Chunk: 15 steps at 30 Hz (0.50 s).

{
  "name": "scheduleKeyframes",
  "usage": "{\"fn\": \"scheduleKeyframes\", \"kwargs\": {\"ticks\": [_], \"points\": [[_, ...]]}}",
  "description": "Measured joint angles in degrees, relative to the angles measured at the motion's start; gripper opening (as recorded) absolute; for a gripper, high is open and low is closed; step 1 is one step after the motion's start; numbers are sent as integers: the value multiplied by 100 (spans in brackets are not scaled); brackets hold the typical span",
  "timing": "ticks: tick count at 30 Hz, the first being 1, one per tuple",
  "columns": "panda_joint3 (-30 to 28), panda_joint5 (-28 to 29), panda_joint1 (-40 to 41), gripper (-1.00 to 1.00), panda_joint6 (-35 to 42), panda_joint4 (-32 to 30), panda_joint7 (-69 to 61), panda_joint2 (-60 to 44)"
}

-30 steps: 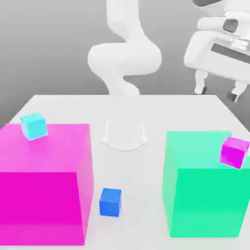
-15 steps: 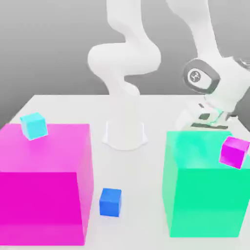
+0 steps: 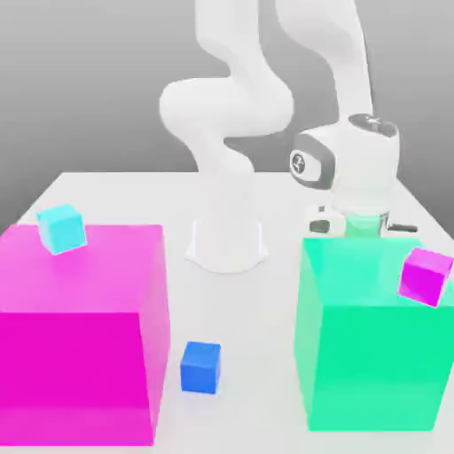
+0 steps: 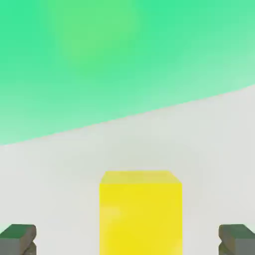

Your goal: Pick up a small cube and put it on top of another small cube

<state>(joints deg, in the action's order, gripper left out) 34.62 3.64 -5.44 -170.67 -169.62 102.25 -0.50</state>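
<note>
Looking across the exterior view, the white arm (image 3: pixel 350 106) bends down behind the large green block (image 3: pixel 377 332), its wrist and hand sunk low at the block's far side, so the fingers themselves are hidden there. A small magenta cube (image 3: pixel 424 276) sits tilted at the green block's upper edge toward the exterior view's right. On the exterior view's left stands a large magenta block (image 3: pixel 80 332), and the light cyan cube (image 3: pixel 61 228) rests tilted on its far top corner, well apart from the arm. A small dark blue cube (image 3: pixel 201 366) lies on the white table (image 3: pixel 124 191) between the 2 big blocks, near the magenta one. The arm's base (image 3: pixel 227 244) stands at the middle of the table behind them.

Turning to the hand view, the yellow cube (image 4: pixel 140 211) lies on the pale table surface, squarely between the 2 dark fingertips (image 4: pixel 18 239), which stand spread wide with clear table on either side of the cube; neither tip touches it. The gripper (image 4: pixel 127 240) is thus held wide apart and pinches nothing. Beyond the yellow cube rises the green block's wall, near it but apart.
</note>
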Motion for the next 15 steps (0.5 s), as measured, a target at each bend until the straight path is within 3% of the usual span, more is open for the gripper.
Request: {"fn": "scheduleKeyframes", "kwargs": {"ticks": [7,15], "points": [[-1344,2237,-790,0,-337,230,1636,-618],[-3129,3659,-2205,0,-820,407,2689,-1244]]}}
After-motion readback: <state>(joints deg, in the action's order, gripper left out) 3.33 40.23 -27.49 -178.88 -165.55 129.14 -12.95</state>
